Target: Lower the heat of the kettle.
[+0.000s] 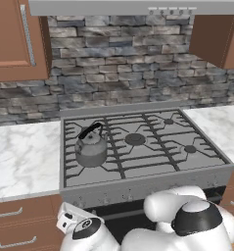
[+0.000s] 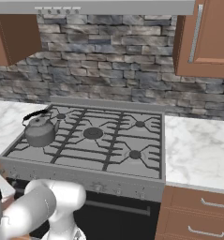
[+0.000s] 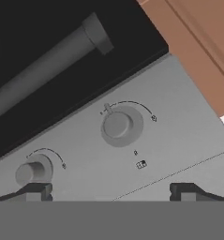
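Marble counters [image 1: 20, 157] flank a grey gas stove [image 1: 152, 169] under a stone wall [image 1: 123, 59] and brown cupboards [image 1: 15, 39]. The kettle [image 1: 91, 146] sits on the front left burner. The gripper [image 3: 111, 191], fingers wide apart, faces a stove knob [image 3: 117, 125] on the front panel, not touching it.

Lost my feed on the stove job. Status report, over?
Gripper open, facing the stove's front panel, touching nothing. Kettle on front-left burner. Knob straight ahead, second knob beside it. Nothing in the way.
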